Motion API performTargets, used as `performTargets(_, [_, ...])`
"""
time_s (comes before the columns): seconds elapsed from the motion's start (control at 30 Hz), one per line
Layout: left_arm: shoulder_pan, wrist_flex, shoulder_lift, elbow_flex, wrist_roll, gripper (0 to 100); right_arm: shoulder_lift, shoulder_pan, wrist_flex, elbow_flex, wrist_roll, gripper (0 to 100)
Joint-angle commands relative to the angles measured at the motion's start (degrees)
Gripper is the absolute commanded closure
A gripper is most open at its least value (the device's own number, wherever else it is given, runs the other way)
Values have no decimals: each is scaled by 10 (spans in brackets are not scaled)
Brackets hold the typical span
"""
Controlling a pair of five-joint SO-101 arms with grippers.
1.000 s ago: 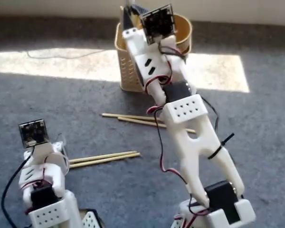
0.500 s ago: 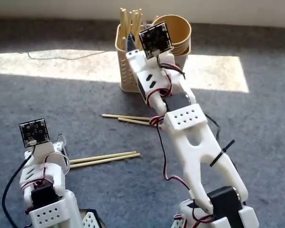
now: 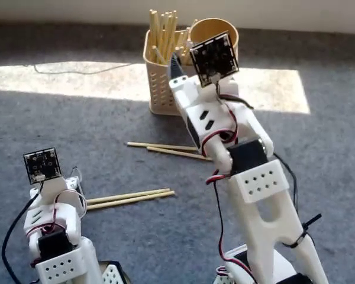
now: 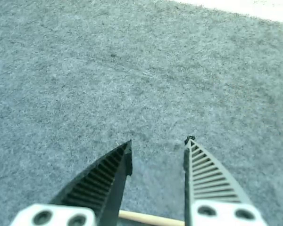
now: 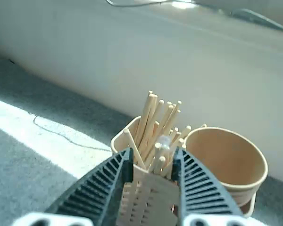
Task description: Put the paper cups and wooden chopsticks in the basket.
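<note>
A beige slotted basket (image 3: 161,83) (image 5: 141,200) stands at the far side of the grey carpet, with several wooden chopsticks (image 3: 164,32) (image 5: 156,127) upright in it. Stacked paper cups (image 3: 216,32) (image 5: 226,162) sit inside it, beside the chopsticks. One pair of chopsticks (image 3: 165,148) lies mid-carpet and another pair (image 3: 130,197) lies beside the left arm. My right gripper (image 3: 177,65) (image 5: 153,153) hangs open and empty just short of the basket. My left gripper (image 4: 158,141) is open low over the carpet, a chopstick (image 4: 151,218) crossing under its base.
A pale wall (image 5: 132,56) runs behind the basket. A sunlit strip (image 3: 65,80) crosses the carpet, with a thin cable (image 3: 71,68) lying on it. Chopsticks lie on the carpet (image 3: 94,136) between the two arms.
The right arm has drawn back from over the basket toward the near side, uncovering the chopsticks standing in it. The left arm has stayed still.
</note>
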State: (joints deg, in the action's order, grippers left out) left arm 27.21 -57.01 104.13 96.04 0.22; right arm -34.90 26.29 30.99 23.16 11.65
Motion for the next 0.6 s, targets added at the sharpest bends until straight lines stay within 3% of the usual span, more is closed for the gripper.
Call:
performTargets(0.0, [-10, 9, 5, 11, -6, 819, -50, 11, 102, -1, -3, 950])
performTargets(0.07, [-10, 8, 5, 11, -6, 819, -67, 9, 149, 5, -1, 998])
performTargets(0.2, [-10, 7, 5, 7, -6, 819, -130, -7, 222, 67, -4, 992])
performTargets(0.57, [-7, 5, 4, -28, -54, 819, -459, -116, 233, 429, 1, 992])
